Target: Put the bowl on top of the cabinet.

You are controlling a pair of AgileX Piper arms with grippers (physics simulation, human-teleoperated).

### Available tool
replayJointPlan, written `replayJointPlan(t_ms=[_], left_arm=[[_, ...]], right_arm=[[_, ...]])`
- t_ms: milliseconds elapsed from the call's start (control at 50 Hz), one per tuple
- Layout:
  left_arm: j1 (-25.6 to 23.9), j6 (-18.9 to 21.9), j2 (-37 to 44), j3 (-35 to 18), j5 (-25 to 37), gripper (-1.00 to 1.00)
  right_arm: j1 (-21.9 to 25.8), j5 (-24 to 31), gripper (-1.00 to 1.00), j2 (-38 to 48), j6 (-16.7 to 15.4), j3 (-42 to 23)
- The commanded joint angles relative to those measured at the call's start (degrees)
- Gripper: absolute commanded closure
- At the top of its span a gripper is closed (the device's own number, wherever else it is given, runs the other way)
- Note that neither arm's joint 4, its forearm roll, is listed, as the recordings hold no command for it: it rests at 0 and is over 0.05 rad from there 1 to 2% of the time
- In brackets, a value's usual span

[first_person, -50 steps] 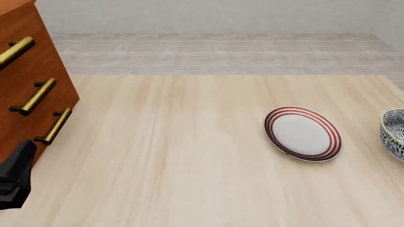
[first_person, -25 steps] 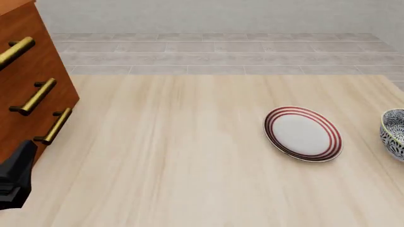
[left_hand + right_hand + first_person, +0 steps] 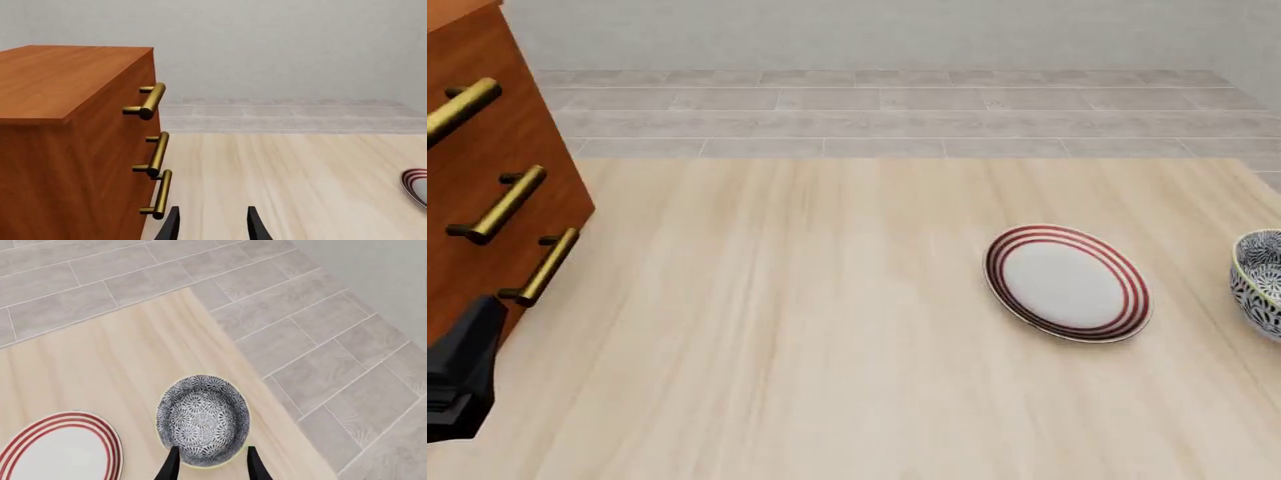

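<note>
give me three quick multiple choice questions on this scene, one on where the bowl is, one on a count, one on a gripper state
1. In the front view, the bowl sits
A. on top of the cabinet
B. at the table's right edge, right of the red-ringed plate
C. on the plate

2. How many brass handles show on the cabinet?
A. one
B. three
C. five

3. The right gripper is
A. open, above the bowl's near rim
B. shut on the bowl
C. shut on the plate

Answers: 1 B, the bowl is cut by the right frame edge beyond the plate. 2 B, three bars run down the cabinet front. 3 A, its fingers stand apart with the rim between them, nothing gripped.
</note>
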Motion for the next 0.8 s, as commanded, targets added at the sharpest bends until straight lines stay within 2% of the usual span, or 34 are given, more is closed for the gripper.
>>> replayJointPlan(t_ms=[20, 640, 720, 800], left_arm=[[-0.1, 0.1, 0.4, 0.0, -0.3, -1.00], [-0.3, 0.3, -0.2, 0.0, 0.4, -1.00], [-0.4, 0.3, 0.1, 0.0, 0.2, -1.00], [-0.6, 0.3, 0.5, 0.0, -0.3, -1.00]], right_arm=[[-1.3, -2.1, -1.00, 3.4, -0.9, -0.4], [-3.6, -5.3, -1.00, 11.4, -0.6, -3.0], [-3.6, -5.7, -1.00, 12.0, -1.8, -2.9], [-3.8, -5.7, -1.00, 12.6, -1.5, -3.5]])
